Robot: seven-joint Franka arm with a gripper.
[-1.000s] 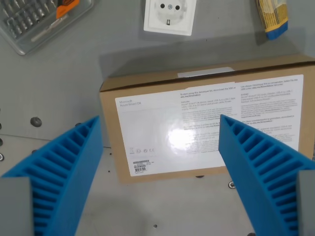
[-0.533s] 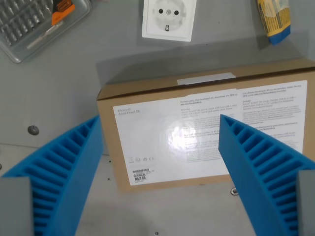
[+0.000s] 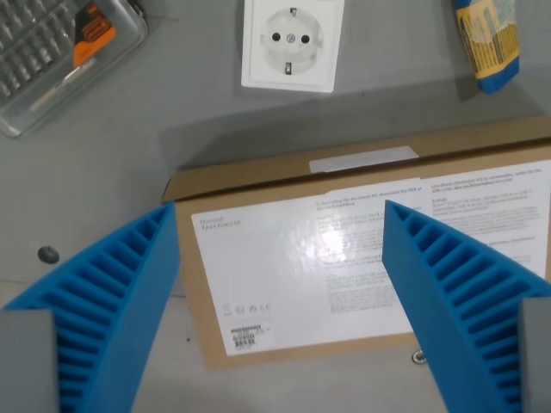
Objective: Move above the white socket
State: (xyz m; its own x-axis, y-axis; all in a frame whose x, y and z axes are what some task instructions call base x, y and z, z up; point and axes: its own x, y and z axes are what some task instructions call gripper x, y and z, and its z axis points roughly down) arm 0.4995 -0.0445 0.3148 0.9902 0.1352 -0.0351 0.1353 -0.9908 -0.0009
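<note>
The white socket [image 3: 291, 45] lies flat on the grey table at the top middle of the wrist view, its round face with two holes showing. My gripper [image 3: 280, 301] is open, its two blue ribbed fingers [image 3: 108, 301] spread wide at the bottom corners, nothing between them. The gripper hangs over a brown cardboard box [image 3: 362, 258] with a white label, nearer to me than the socket.
A clear plastic case [image 3: 56, 56] of screwdriver bits with an orange tool lies at the top left. A yellow and blue packet [image 3: 489, 43] lies at the top right. Small bolts [image 3: 48, 255] dot the grey table.
The whole scene has slid down in the view: the camera has moved toward the socket, which now shows more fully. Nothing on the table has moved; the fingers stay spread.
</note>
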